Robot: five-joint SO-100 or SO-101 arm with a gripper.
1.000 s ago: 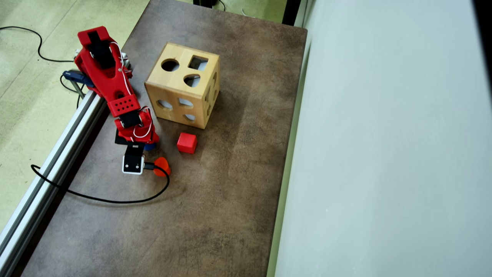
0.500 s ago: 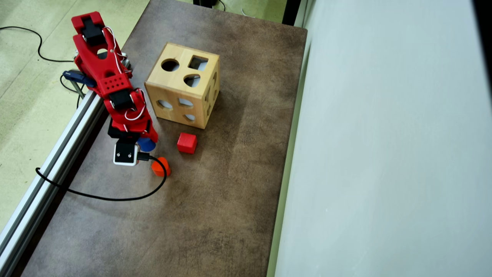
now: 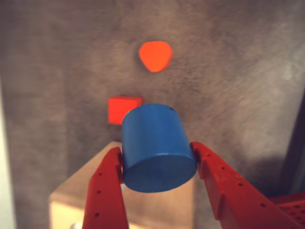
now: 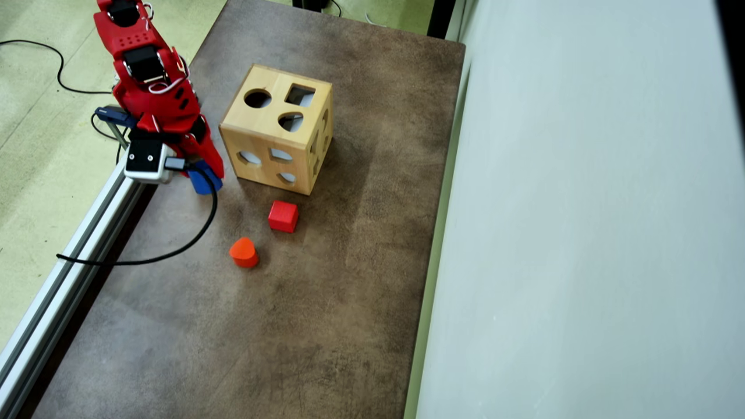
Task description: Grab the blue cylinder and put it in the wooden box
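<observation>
Just one blue cylinder (image 3: 158,148), two red blocks (image 4: 283,216)

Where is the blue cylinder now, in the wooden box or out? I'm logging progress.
Out. The tool is shut on the blue cylinder, held beside the wooden box, not in its holes.

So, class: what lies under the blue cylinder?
In the wrist view, a corner of the wooden box shows below the gripped cylinder; its holes are hidden.

a lab: aluminium rail (image 4: 70,250), loose cables (image 4: 35,52), brown work table (image 4: 326,326).
</observation>
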